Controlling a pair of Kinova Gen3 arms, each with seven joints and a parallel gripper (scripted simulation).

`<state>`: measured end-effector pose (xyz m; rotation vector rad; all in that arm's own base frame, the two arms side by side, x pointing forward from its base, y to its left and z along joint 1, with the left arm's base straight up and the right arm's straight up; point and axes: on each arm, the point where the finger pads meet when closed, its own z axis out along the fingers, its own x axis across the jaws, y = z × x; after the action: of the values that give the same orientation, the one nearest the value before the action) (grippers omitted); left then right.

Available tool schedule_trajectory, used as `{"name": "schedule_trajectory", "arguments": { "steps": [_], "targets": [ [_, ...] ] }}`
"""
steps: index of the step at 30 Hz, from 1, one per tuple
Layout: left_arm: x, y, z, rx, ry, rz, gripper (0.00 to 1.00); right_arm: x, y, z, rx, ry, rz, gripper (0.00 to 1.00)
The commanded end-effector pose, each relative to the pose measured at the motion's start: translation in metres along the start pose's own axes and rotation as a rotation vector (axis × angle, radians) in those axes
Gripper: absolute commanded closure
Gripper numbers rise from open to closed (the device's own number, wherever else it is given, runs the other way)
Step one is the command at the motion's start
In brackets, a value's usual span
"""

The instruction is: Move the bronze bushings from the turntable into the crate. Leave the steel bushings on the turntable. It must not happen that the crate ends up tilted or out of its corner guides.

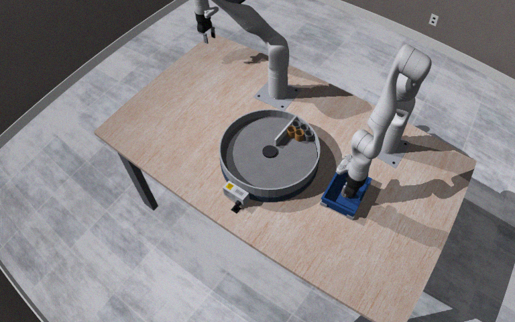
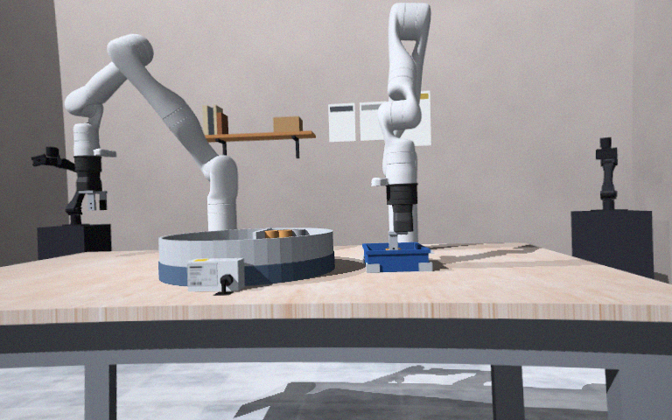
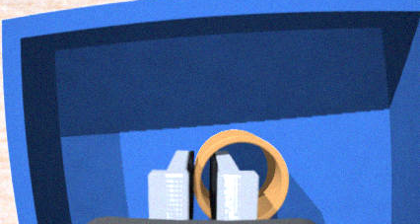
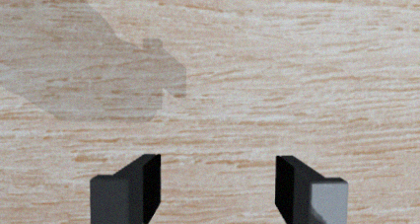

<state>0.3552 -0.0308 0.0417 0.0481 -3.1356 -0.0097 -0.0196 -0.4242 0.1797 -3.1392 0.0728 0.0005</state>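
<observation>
The blue crate (image 1: 336, 206) (image 2: 398, 262) (image 3: 148, 9) stands level between its light corner guides (image 2: 373, 268). My left gripper (image 3: 201, 175) (image 2: 393, 245) reaches down into the crate and is shut on the wall of a bronze bushing (image 3: 279, 177), one finger inside the ring and one outside. Whether the bushing touches the crate floor is unclear. On the turntable (image 1: 252, 171) (image 2: 246, 252), two bronze bushings (image 1: 291, 134) (image 2: 284, 234) stand beside several grey steel bushings (image 1: 309, 137). My right gripper (image 4: 218, 180) (image 1: 209, 36) (image 2: 97, 201) is open and empty, high above the table's far left corner.
A pale divider (image 1: 283, 135) stands on the turntable beside the bushings. The turntable has a raised grey rim and a dark centre hub (image 1: 269, 151). A white box (image 1: 235, 194) (image 2: 214, 275) with a small black part sits at its front edge, left of the crate.
</observation>
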Motion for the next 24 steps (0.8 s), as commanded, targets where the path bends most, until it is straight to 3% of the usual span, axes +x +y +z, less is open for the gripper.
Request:
{"name": "schedule_trajectory", "arguments": {
  "steps": [1, 19, 20, 24],
  "targets": [
    [-0.0004, 0.0000, -0.0004, 0.000, -0.001, 0.000, 1.00, -0.0001, 0.0004, -0.0006, -0.002, 0.000, 0.000, 0.00],
    [-0.0004, 0.0000, -0.0004, 0.000, -0.001, 0.000, 1.00, -0.0001, 0.0004, -0.0006, -0.002, 0.000, 0.000, 0.00],
    [-0.0004, 0.0000, -0.0004, 0.000, -0.001, 0.000, 0.62, -0.0001, 0.0004, -0.0006, -0.002, 0.000, 0.000, 0.00],
    [-0.0004, 0.0000, -0.0004, 0.000, -0.001, 0.000, 0.62, -0.0001, 0.0004, -0.0006, -0.002, 0.000, 0.000, 0.00]
  ]
}}
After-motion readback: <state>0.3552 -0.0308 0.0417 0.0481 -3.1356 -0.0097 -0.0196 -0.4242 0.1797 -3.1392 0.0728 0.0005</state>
